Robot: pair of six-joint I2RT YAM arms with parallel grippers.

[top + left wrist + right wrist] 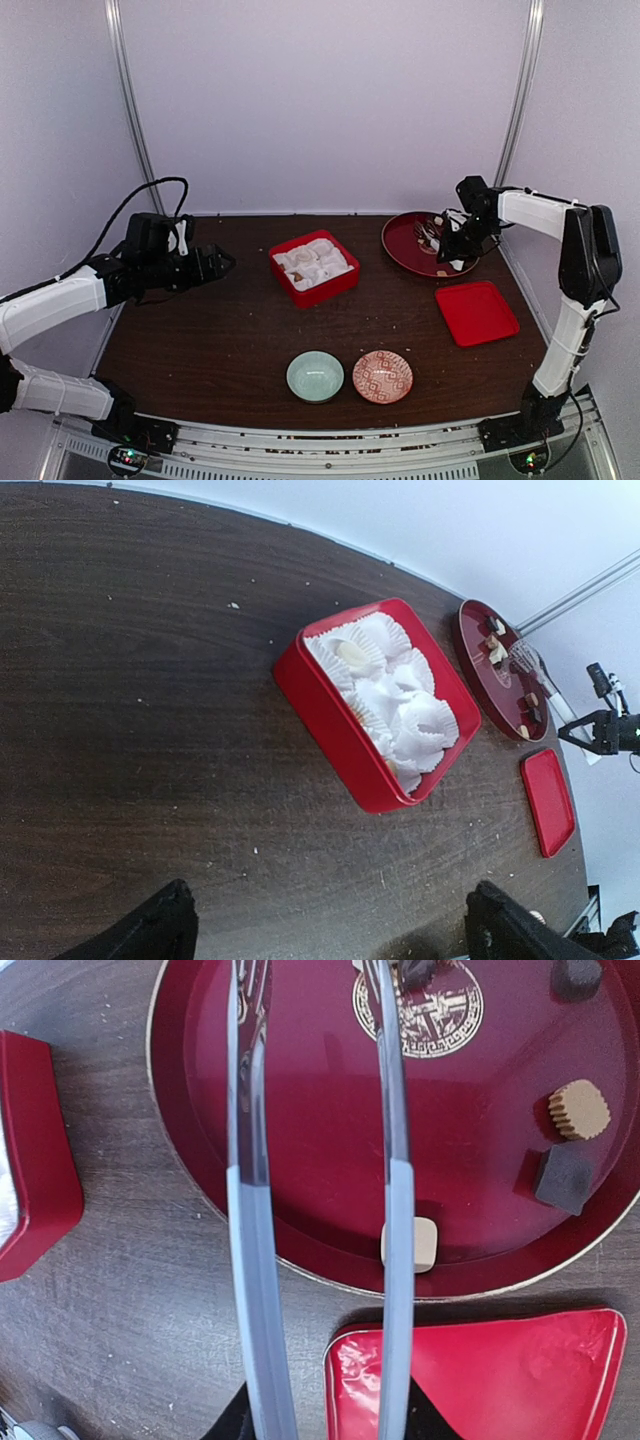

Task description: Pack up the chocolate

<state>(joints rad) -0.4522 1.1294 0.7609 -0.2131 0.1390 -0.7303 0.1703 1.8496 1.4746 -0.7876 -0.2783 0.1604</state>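
Mostly cube-like chocolate (563, 1177), glossy round plate (320, 1110), slim tongs (250, 1260).

Red box (333, 288), white paper cups (315, 265); maroon plate (400, 250), tan and dark chocolate (578, 1110); pale green bowl (315, 377); red-and-white patterned bowl (382, 376)

White arm shells (50, 305), black joints (585, 250), black left gripper (222, 263), looped cable (150, 184)
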